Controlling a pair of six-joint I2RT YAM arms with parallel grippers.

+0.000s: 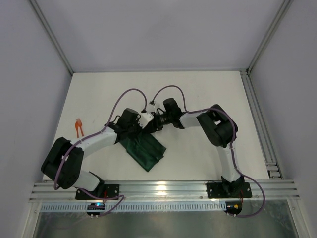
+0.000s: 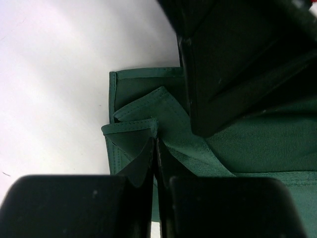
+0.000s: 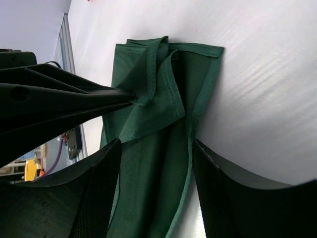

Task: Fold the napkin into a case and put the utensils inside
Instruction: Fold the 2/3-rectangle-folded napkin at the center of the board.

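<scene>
On white table [image 1: 208, 94], limp light napkin [image 1: 146, 151], likely best pinched at hems: fold clamped in left pincer [image 2: 155, 144], right pincer [image 3: 156, 148] apart.

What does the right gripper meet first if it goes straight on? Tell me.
The napkin: its folded corner lies straight ahead of the open right gripper, where the left gripper pinches it. Depth is unclear, so contact may be near.

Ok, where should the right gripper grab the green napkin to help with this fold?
Probably the raised hemmed flap of the napkin, right beside where the left gripper pinches it, coming from above. It stands up off the flat layers, and the open right gripper hangs astride the cloth there.
</scene>
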